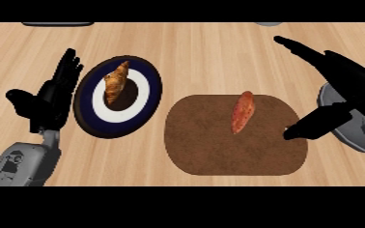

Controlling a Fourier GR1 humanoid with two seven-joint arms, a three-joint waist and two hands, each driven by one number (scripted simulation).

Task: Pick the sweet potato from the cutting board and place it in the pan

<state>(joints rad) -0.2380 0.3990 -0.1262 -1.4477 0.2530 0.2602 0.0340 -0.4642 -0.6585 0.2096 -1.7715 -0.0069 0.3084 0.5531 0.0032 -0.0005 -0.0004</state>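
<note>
Potato (242, 112) lies crosswise on the board (214, 154), right of centre. Judged stiff, light, tapered: grasp across its middle. Right hand (329, 84) hovers beside it, thumb and fingers spread, over the pan (335, 130). Left hand (51, 96) rests open by the plate (146, 94) holding a croissant (116, 80); path unobstructed

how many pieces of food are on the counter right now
2. A sweet potato lies on the brown cutting board, and a croissant sits on the dark blue plate to its left. Nothing else is visible.
</note>
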